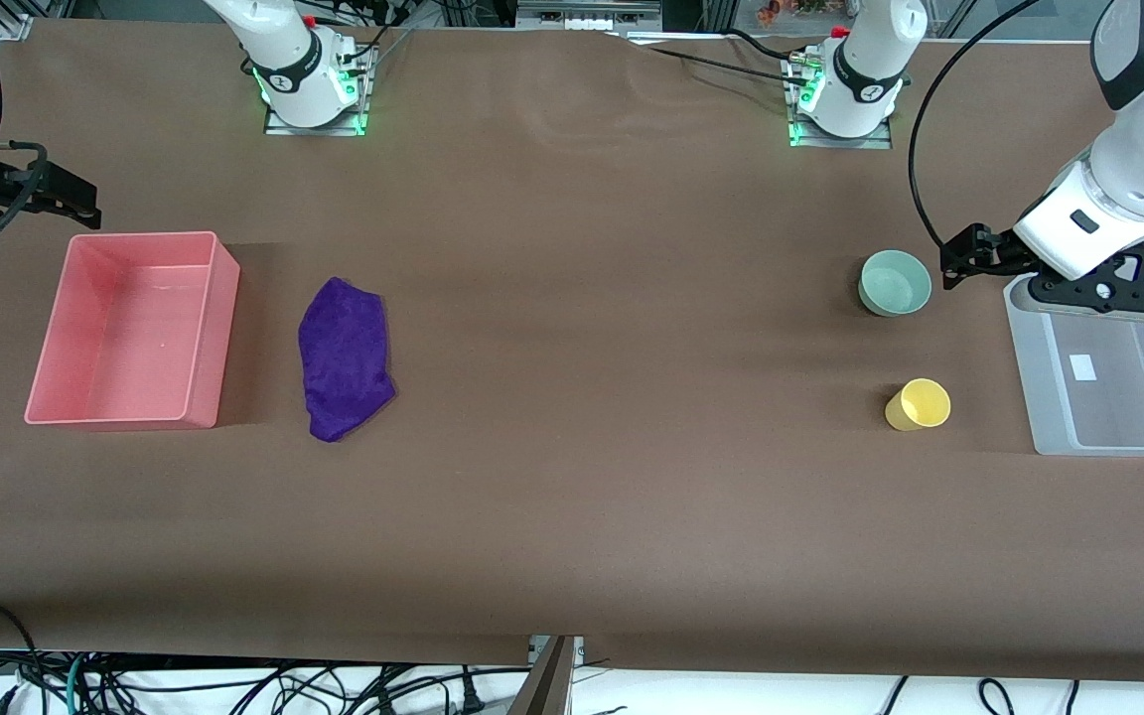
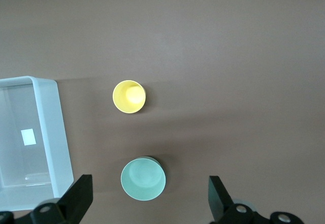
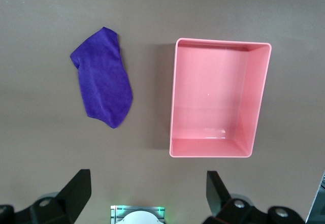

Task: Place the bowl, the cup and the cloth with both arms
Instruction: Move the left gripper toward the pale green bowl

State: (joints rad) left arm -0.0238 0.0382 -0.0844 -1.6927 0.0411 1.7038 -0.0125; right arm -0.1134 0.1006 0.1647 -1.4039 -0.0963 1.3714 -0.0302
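While both end effectors hover spread open, the left end effector (image 1: 949, 266) beside the bowl (image 1: 896, 283), the right end effector (image 1: 85, 209) hangs above the pink bin (image 1: 214, 328).

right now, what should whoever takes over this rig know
Left gripper: open, empty, up beside the bowl, at the clear bin.
Right gripper: open, empty, up by the pink bin.
Cup: on the table, nearer the front camera than the bowl.
Cloth: flat on the table beside the pink bin.
Done: nothing; both bins empty.
Left: place bowl, cup, cloth.
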